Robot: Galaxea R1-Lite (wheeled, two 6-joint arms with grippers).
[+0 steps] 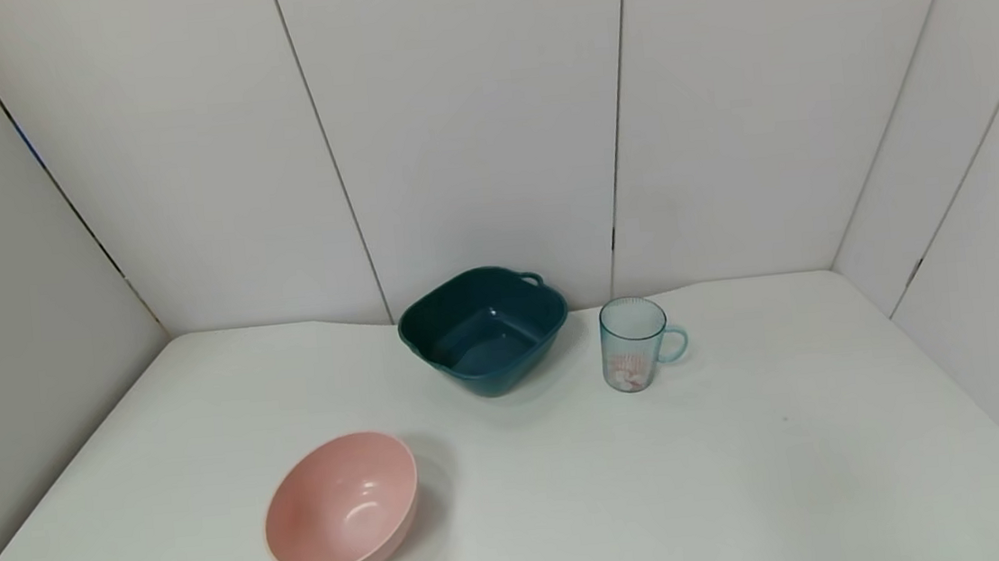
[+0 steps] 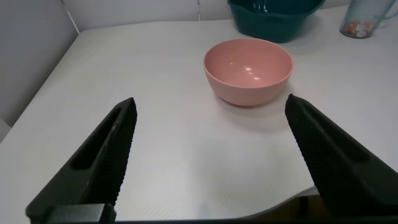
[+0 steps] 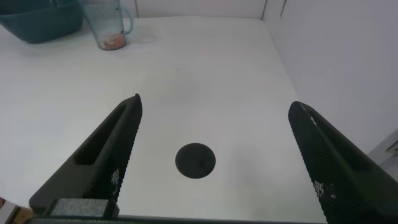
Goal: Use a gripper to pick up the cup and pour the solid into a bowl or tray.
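Observation:
The light-blue ribbed cup stands upright at the back of the table, handle to the right, with white and orange-pink pieces in its bottom. The dark teal squarish bowl sits just left of it, empty. The cup also shows in the right wrist view and the left wrist view. Neither arm shows in the head view. My left gripper is open and empty over the table's front left. My right gripper is open and empty over the front right, far from the cup.
A round pink bowl sits at the front left, just ahead of the left gripper. A black round hole lies in the table below the right gripper. White wall panels close in the table behind and at both sides.

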